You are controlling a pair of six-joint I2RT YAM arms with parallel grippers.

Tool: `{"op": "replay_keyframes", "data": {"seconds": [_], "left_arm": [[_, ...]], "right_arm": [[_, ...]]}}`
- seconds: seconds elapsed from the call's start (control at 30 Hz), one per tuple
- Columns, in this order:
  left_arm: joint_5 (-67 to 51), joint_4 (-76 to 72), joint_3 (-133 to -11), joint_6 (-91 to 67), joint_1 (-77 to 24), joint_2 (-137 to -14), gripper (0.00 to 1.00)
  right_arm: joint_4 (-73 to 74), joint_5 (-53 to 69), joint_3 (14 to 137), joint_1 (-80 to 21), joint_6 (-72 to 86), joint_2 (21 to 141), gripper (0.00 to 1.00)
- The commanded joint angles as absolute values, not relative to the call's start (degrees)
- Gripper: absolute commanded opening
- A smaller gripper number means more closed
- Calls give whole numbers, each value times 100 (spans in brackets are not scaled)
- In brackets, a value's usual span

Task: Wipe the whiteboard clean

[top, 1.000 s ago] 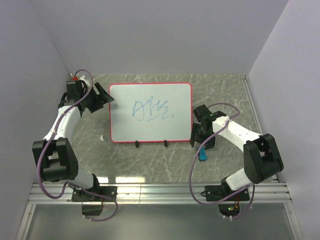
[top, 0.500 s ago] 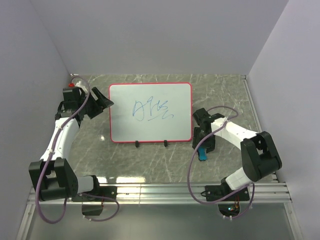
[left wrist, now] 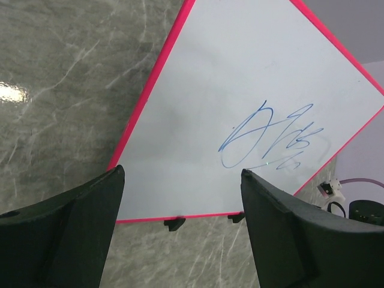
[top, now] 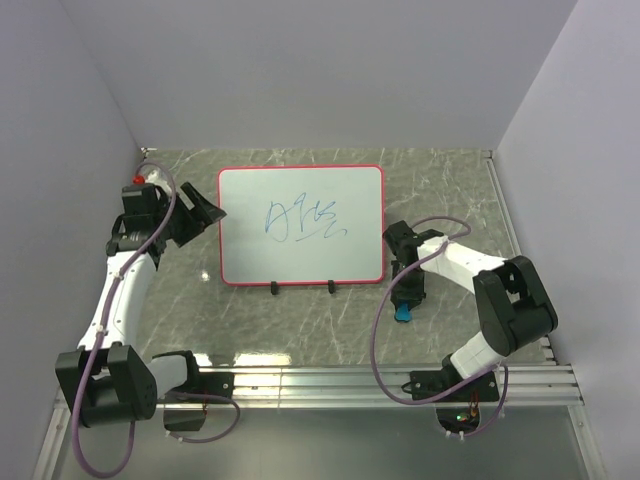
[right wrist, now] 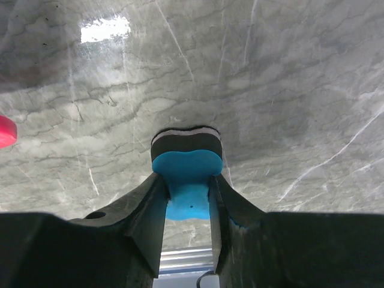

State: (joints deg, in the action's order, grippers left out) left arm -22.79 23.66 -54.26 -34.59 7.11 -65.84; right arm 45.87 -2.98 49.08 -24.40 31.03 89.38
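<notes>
The whiteboard (top: 300, 225) is found standing on the tabletop (top: 450, 190), toward the far edge and slightly left of the middle. Its red-pink frame (top: 300, 167) is seen unbroken on all four sides. Two small black feet (top: 275, 290) are noted on the side of the board facing the near edge of the tabletop. A blue scribble (top: 305, 220) is recorded on the white surface, about the middle of the board and a little toward its right side. The rest of the surface is seen as plain white.

The left hand (top: 205, 212) is found toward the far-left corner of the tabletop, just beside the left side of the whiteboard. Its fingers (left wrist: 60, 240) are spread wide and nothing is held between them. In the left wrist view the board and the scribble are framed in the gap. Contact with the board cannot be confirmed.

The right hand (top: 405, 295) is found low over the tabletop, just off the near-right corner of the whiteboard and apart from it. It is clamped on a blue eraser (right wrist: 186, 165), whose soft body is pinched inward by the fingers (right wrist: 144, 216). A dark layer and a white layer are seen at the eraser's outer end, which is turned toward the tabletop. Whether that end is pressed onto the stone cannot be determined.
</notes>
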Motion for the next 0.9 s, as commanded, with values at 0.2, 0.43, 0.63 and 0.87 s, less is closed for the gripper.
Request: {"op": "replay_keyframes", "data": {"seconds": [0.2,0.43,0.63,0.87], "left_arm": [[-2759,1628,-4879,-2937,694,-6495,77],[-3594,802,-4729,-2373,835,-6626,78],[-3973,53,-4860,-2320,1204,-7468,75],[-4692,-1378,-5316,-3005,1274,-8963,73]], "right_arm": [[4877,-97,5431,-2514,3085,8763,0],[5650,-281,6476,-2531,3103,8376,0],[6486,-562,7522,-2531,3050,8200,0],[6926,-703,8533,-2549,3312,8455,0]]}}
